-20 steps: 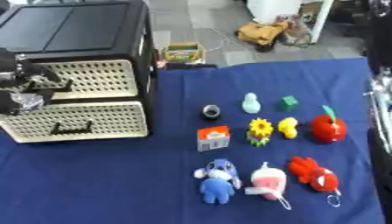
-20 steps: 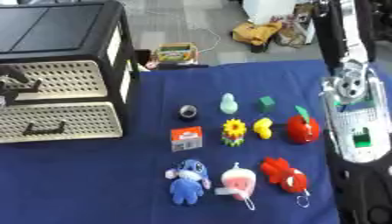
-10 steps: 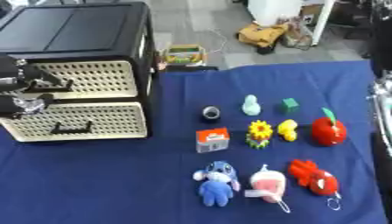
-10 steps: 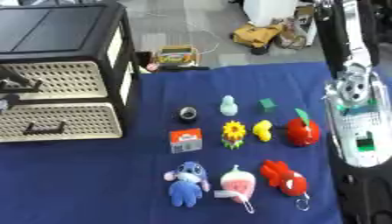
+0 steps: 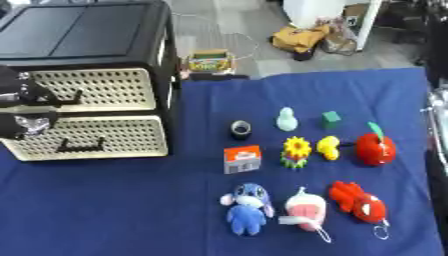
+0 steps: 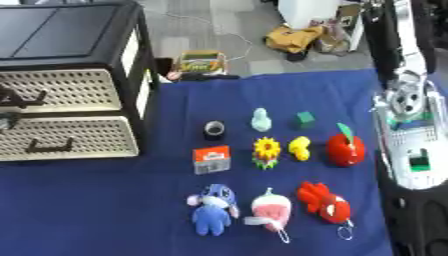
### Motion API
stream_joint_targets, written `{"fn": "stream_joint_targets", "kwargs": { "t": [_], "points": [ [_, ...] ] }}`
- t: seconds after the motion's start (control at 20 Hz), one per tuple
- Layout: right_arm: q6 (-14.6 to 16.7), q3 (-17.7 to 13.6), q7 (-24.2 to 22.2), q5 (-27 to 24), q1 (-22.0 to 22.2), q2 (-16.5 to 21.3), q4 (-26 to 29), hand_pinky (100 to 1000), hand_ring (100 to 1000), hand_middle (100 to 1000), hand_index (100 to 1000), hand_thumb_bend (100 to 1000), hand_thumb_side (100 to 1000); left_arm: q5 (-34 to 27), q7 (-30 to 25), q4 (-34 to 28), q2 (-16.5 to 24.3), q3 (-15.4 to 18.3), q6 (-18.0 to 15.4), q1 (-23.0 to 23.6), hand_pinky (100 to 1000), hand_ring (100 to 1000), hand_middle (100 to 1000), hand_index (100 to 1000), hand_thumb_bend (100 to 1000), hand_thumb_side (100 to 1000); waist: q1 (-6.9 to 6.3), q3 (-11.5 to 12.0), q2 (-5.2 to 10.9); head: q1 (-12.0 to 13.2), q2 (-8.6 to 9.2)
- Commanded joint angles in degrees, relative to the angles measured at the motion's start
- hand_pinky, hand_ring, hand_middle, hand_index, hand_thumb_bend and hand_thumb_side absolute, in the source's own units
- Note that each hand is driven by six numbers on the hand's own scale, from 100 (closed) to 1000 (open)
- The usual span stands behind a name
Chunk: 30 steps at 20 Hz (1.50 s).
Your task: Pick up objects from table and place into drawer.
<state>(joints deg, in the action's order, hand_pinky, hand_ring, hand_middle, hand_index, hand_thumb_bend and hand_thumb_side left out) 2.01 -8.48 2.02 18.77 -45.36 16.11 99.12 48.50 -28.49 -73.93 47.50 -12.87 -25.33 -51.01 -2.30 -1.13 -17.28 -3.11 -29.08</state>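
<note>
Nearby, left hand at closed upper drawer; fingers' state unclear.

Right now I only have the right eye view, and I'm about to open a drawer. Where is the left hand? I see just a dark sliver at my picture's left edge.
Observer: In the left eye view the left hand is in front of the cabinet, over the left end of the drawer fronts.
Operator: Which drawer is it at?
Observer: It straddles the seam between them. Its top is beside the upper drawer's handle and its bottom is over the lower drawer.
Operator: Is it on that handle?
Observer: It meets the handle's left end, but I cannot tell whether it grips it.
</note>
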Motion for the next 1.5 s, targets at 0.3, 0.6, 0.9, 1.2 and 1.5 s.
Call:
{"fn": "stream_joint_targets", "kwargs": {
  "t": [0.3, 0.6, 0.9, 1.2, 1.5],
  "points": [
    [0.01, -0.49, 0.16, -0.22, -0.68, 1.03, 0.69, 784, 767, 687, 921, 100, 1000, -1.32, -1.80, 0.92, 0.71, -0.33, -0.04, -0.06, 100, 100, 100, 731, 100, 1000, 0.38, 0.05, 1.29, -0.08, 0.19],
    [-0.05, -0.48, 0.35, -0.10, -0.46, 0.64, 0.98, 784, 767, 688, 920, 100, 1000, -2.73, -2.16, 0.31, 1.23, -0.39, 0.02, 0.48, 100, 100, 100, 712, 100, 1000, 0.62, 0.34, 1.79, -0.45, -0.73],
    [-0.12, -0.44, 0.55, 0.08, -0.31, 0.24, 1.25, 784, 768, 690, 920, 100, 1000, -5.59, -1.78, -2.91, 3.16, -0.95, 0.54, 2.59, 100, 100, 100, 686, 100, 1000, 0.91, 0.70, 2.27, -0.97, -1.66],
    [-0.16, -0.43, 0.82, 0.26, -0.16, -0.21, 1.51, 784, 769, 691, 919, 100, 1000, -7.60, -1.82, -6.42, 4.81, -1.67, 1.34, 4.27, 100, 100, 100, 686, 100, 1000, 1.31, 1.07, 2.77, -1.21, -2.21],
    [-0.28, -0.48, 1.04, 0.36, 0.15, -0.55, 1.74, 784, 769, 691, 919, 100, 1000, -7.73, -0.23, -9.64, 5.99, -2.84, 2.23, 5.88, 100, 100, 100, 698, 100, 1000, 1.63, 1.48, 3.28, -1.29, -2.35]
  ]
}}
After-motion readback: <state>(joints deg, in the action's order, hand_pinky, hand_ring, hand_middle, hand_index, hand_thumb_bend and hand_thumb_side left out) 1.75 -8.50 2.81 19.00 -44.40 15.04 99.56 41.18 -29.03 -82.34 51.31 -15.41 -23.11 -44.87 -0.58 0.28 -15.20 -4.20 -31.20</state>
